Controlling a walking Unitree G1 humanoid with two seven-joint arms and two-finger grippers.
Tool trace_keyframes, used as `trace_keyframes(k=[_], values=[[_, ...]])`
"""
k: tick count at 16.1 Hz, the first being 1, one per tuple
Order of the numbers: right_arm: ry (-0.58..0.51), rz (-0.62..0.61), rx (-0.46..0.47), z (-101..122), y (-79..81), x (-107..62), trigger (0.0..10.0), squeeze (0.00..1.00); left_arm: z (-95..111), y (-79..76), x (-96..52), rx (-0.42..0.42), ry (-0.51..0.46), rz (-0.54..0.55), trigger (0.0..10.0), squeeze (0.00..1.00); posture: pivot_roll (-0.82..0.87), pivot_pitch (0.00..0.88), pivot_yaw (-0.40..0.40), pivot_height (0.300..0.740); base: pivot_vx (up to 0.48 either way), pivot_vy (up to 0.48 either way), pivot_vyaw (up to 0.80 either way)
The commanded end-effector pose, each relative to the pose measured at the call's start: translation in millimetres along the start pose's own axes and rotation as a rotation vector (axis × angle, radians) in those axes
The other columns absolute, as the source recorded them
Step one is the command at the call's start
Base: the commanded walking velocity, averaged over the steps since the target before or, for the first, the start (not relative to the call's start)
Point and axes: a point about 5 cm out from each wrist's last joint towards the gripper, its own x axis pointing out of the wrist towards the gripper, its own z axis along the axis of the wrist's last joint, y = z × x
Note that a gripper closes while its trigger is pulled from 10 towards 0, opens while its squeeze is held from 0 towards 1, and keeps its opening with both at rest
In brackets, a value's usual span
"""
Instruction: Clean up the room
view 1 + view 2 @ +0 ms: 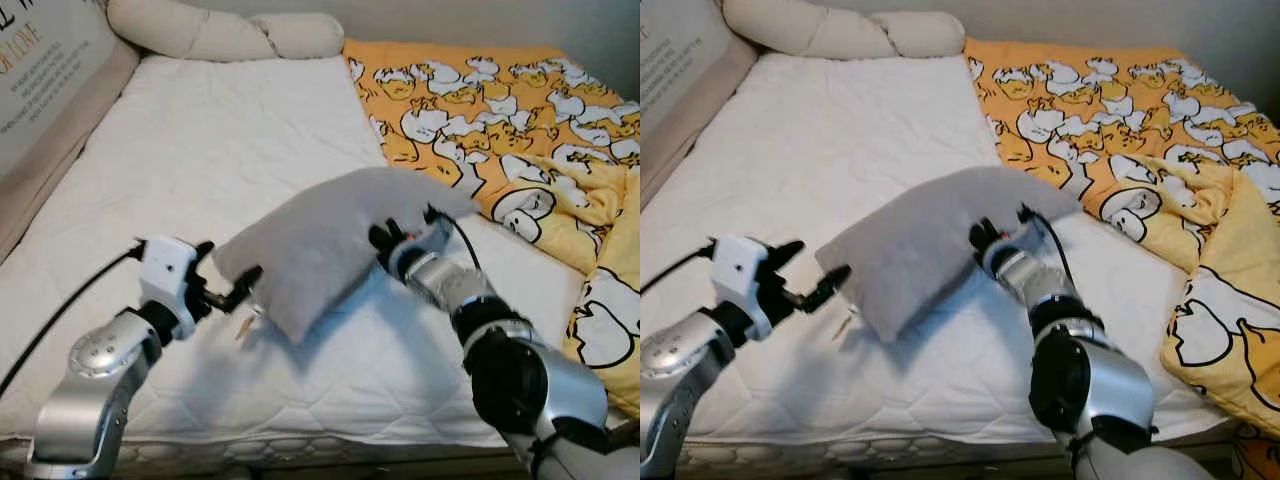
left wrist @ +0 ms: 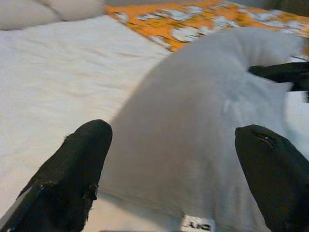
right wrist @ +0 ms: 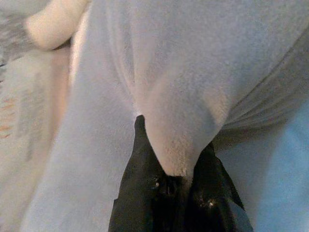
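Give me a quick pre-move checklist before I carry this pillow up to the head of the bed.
1. Right gripper pinching grey pillow: ok, fabric bunched between its fingers.
2. Left gripper holding pillow: not ok, fingers open at its edge.
3. Pillow off mattress: cannot tell, lower corner looks to be touching.
4. Mattress free toward long cream bolster: ok.
5. Pillow apart from yellow duck blanket: not ok, far right corner at its edge.

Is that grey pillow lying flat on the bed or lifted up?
Partly lifted: the right gripper pinches the grey pillow, raising that side; its lower corner rests on the mattress.
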Motion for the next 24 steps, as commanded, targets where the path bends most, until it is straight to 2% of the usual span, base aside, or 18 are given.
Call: trace_keyframes(k=[1,2,3,4,5,7,9,10,12,14,15,16,18,19,20,21,22,24], values=[[-0.005,0.099,-0.044,11.6,22.3,1.1,0.0,0.00,3.8,7.8,-0.2,0.007,-0.009,0.056,10.0,0.50,0.00,0.000,-0.012,0.740,0.000,0.000,0.00],[0.009,0.211,-0.108,23.3,42.5,-1.4,0.0,0.00,10.5,22.2,1.3,0.028,-0.036,0.136,10.0,0.38,-0.01,0.000,-0.012,0.740,0.000,0.000,0.00],[0.019,0.298,-0.151,34.1,59.5,-5.6,0.0,0.00,22.5,40.4,2.0,0.071,-0.114,0.281,10.0,0.34,-0.01,0.000,-0.010,0.740,0.000,0.000,0.00],[0.021,0.327,-0.155,38.5,65.5,-7.8,0.0,0.00,26.6,48.1,1.9,0.071,-0.133,0.335,10.0,0.35,-0.01,0.000,-0.011,0.740,0.000,0.000,0.00],[0.031,0.414,-0.188,47.7,81.3,-14.2,0.0,0.00,34.9,58.9,1.6,0.052,-0.155,0.365,10.0,0.34,-0.01,0.000,-0.011,0.740,0.000,0.000,0.00],[0.045,0.567,-0.252,57.3,104.9,-26.8,0.0,0.00,46.1,62.9,2.5,0.071,-0.181,0.350,10.0,0.34,-0.02,0.000,-0.007,0.740,0.000,0.000,0.00],[0.043,0.706,-0.167,68.2,119.8,-40.6,0.0,0.00,55.0,66.9,6.0,0.062,-0.219,0.359,10.0,0.34,-0.02,0.000,-0.007,0.740,0.000,0.000,0.00],[0.054,0.721,-0.149,69.0,116.3,-44.3,0.0,0.00,59.0,68.7,8.9,0.059,-0.234,0.367,10.0,0.34,-0.02,0.000,-0.007,0.740,0.000,0.000,0.00],[0.079,0.643,0.060,64.4,82.2,-41.7,0.0,0.00,61.4,69.7,12.3,0.023,-0.249,0.364,10.0,0.34,-0.02,0.000,-0.005,0.740,0.000,0.000,0.00],[0.144,0.344,-0.002,26.6,7.8,-31.0,0.0,0.00,51.1,61.4,21.4,-0.021,-0.188,0.309,10.0,0.34,-0.03,0.000,-0.001,0.740,0.000,0.000,0.00],[0.153,0.227,-0.025,14.8,-18.9,-31.0,0.0,0.00,39.9,54.6,29.2,-0.021,-0.116,0.265,10.0,0.34,-0.03,0.000,0.004,0.740,0.000,0.000,0.00],[0.147,0.154,-0.036,9.5,-35.6,-32.7,0.0,0.00,27.3,49.3,35.7,-0.033,-0.046,0.229,10.0,0.34,-0.03,0.000,0.009,0.740,0.000,0.000,0.00],[0.118,0.089,-0.033,9.1,-50.2,-35.6,0.0,0.00,5.4,44.9,45.2,-0.067,0.048,0.200,10.0,0.35,-0.03,0.000,0.015,0.740,0.000,0.000,0.00],[0.111,0.064,-0.044,9.6,-55.6,-36.8,0.0,0.00,-6.1,39.8,50.9,-0.125,0.081,0.164,10.0,0.35,-0.03,0.000,0.012,0.740,0.000,0.000,0.00],[0.107,0.041,-0.064,9.7,-60.6,-37.6,0.0,0.00,-17.0,32.8,57.5,-0.171,0.104,0.113,10.0,0.44,-0.03,0.000,0.008,0.740,0.000,0.000,0.00],[0.105,0.026,-0.089,10.1,-64.2,-37.8,0.0,0.00,-25.0,27.9,65.2,-0.201,0.094,0.075,10.0,1.00,-0.03,0.000,0.002,0.740,0.000,0.000,0.00],[0.104,0.013,-0.110,10.7,-65.8,-37.7,0.0,0.00,-26.6,25.7,71.9,-0.251,0.060,0.037,10.0,1.00,-0.03,0.000,-0.003,0.740,0.000,0.000,0.00],[0.129,0.000,-0.180,9.8,-68.5,-38.3,0.0,0.00,-21.6,41.4,91.6,-0.250,0.047,0.101,10.0,1.00,-0.04,0.000,-0.011,0.740,0.000,0.000,0.00]])
